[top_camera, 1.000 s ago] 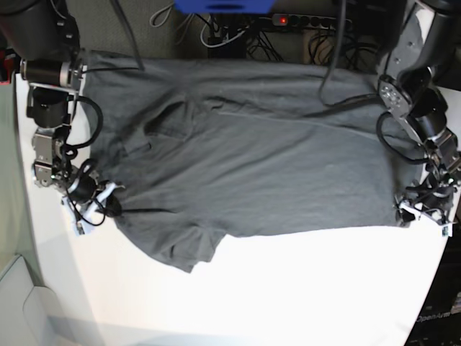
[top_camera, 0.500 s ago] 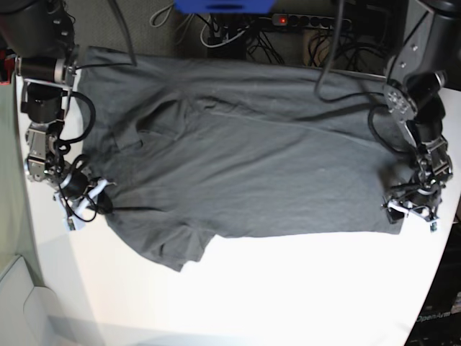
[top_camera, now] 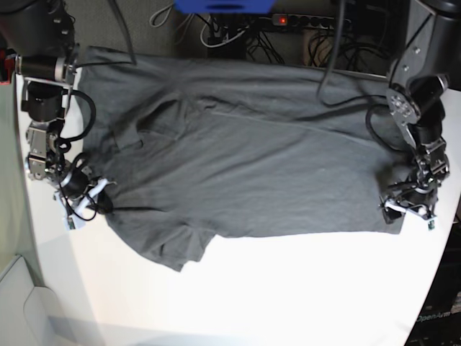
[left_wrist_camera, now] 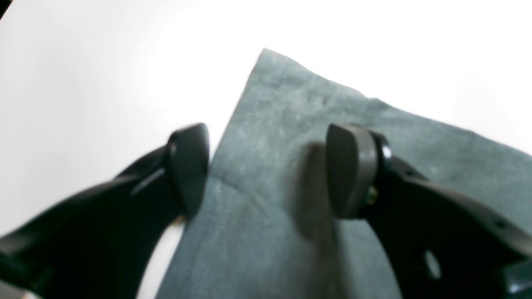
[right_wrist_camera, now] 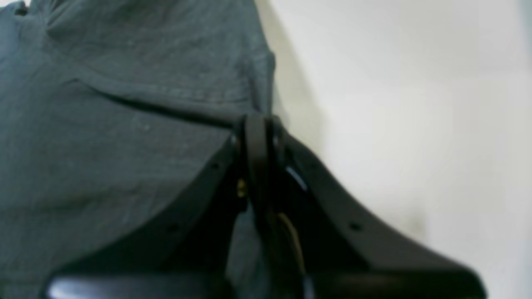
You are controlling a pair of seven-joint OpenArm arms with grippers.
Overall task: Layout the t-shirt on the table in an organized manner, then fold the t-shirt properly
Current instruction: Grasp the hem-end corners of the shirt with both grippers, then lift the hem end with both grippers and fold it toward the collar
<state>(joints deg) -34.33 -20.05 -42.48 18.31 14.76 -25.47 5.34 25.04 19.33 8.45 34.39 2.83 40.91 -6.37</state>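
Grey t-shirt [top_camera: 245,166] lies spread on the table [top_camera: 288,288].

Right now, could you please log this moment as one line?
dark charcoal-grey cloth t-shirt: spread on white table | right gripper: shut on sleeve edge | left gripper: open over hem corner

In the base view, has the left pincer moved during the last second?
Yes. The left pincer has shifted toward the view's left, inward from the table's right edge, and the t-shirt's hem corner went with it.
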